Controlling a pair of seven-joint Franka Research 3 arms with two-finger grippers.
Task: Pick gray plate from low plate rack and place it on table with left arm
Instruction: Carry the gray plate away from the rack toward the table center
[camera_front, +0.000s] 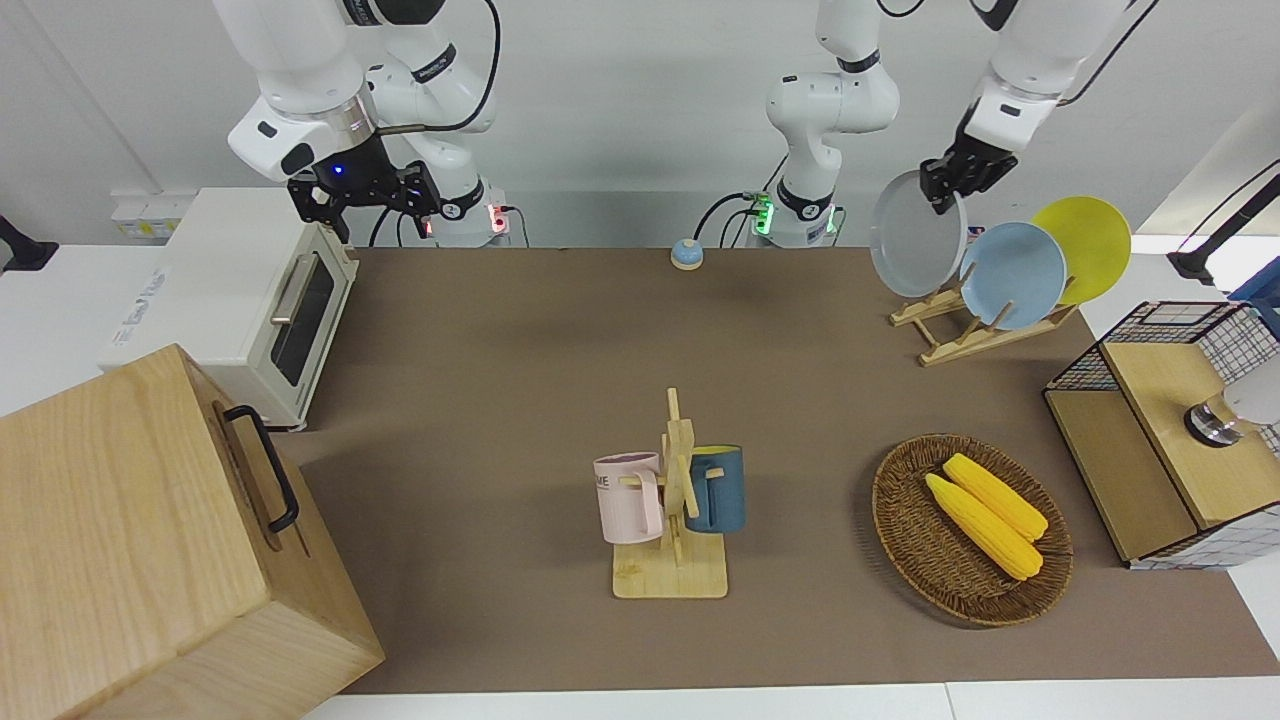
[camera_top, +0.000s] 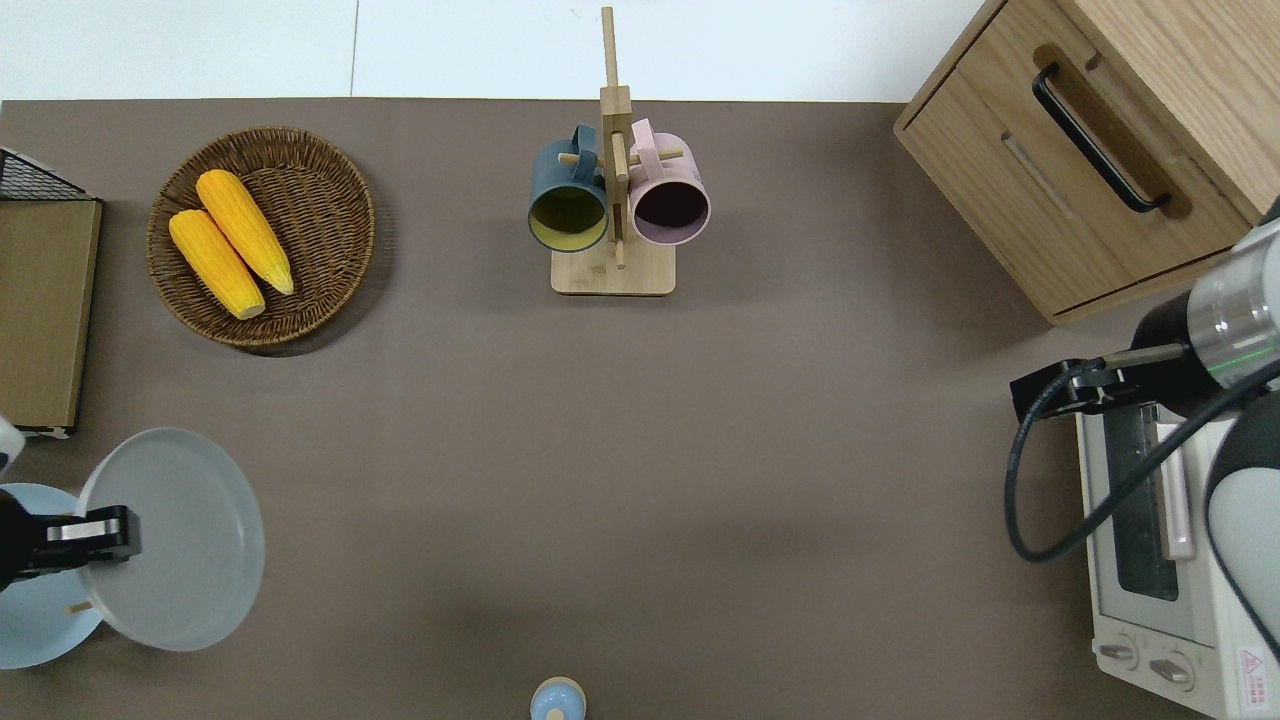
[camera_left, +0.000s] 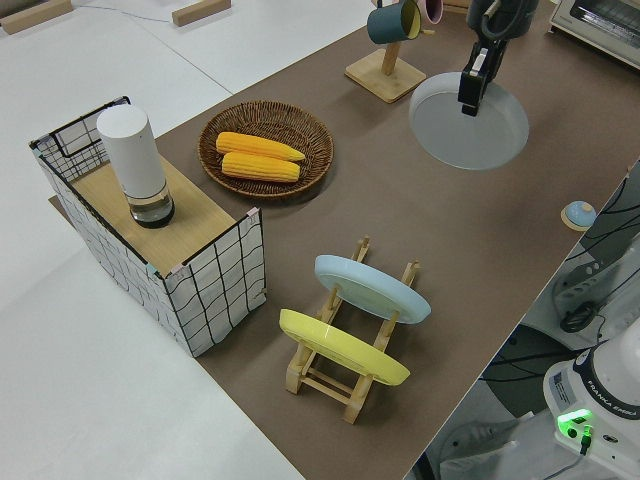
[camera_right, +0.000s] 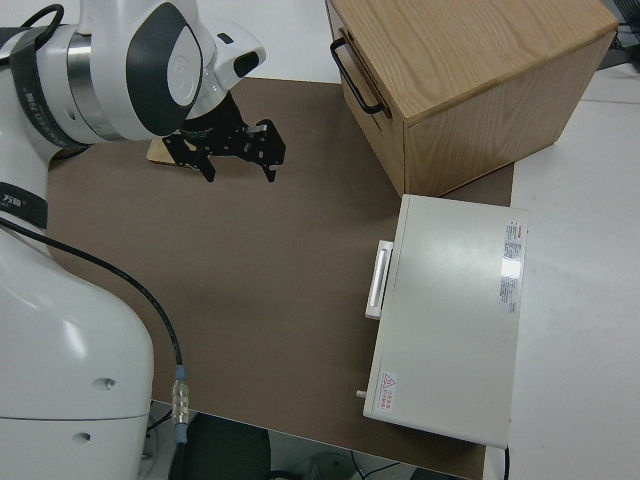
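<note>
The left end effector (camera_top: 105, 530) pinches the gray plate (camera_top: 185, 540) by its rim, holding it in the air beside the low plate rack (camera_front: 965, 335) (light-blue plate (camera_front: 1020, 275) and yellow plate (camera_front: 1085, 245) rest there). The right arm is parked, its fingers spread.

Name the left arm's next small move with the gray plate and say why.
Probably lower it: the left gripper holds the gray plate by its rim in the air, clear of the low plate rack, above bare table.
</note>
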